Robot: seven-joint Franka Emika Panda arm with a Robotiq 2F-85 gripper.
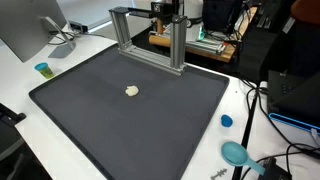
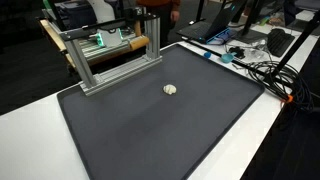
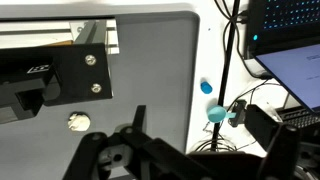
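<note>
A small cream lump (image 1: 132, 90) (image 2: 170, 89) lies alone near the middle of a dark grey mat (image 1: 130, 125) (image 2: 160, 135). In the wrist view the lump (image 3: 78, 122) shows below a black bracket on the aluminium frame (image 3: 60, 70). My gripper (image 3: 205, 145) hangs high over the mat's back edge, its dark fingers (image 3: 138, 120) spread wide with nothing between them. It is open and well above the lump, touching nothing. In both exterior views only the arm (image 1: 168, 10) (image 2: 104, 11) shows, behind the frame at the top edge.
An aluminium gantry frame (image 1: 150, 35) (image 2: 110, 55) stands at the mat's back edge. A blue cap (image 1: 227, 121) (image 3: 206, 87) and a teal scoop (image 1: 236, 153) (image 3: 217, 113) lie on the white table beside cables. A teal cup (image 1: 43, 69), a monitor (image 1: 30, 25) and laptop (image 3: 290, 50) stand around.
</note>
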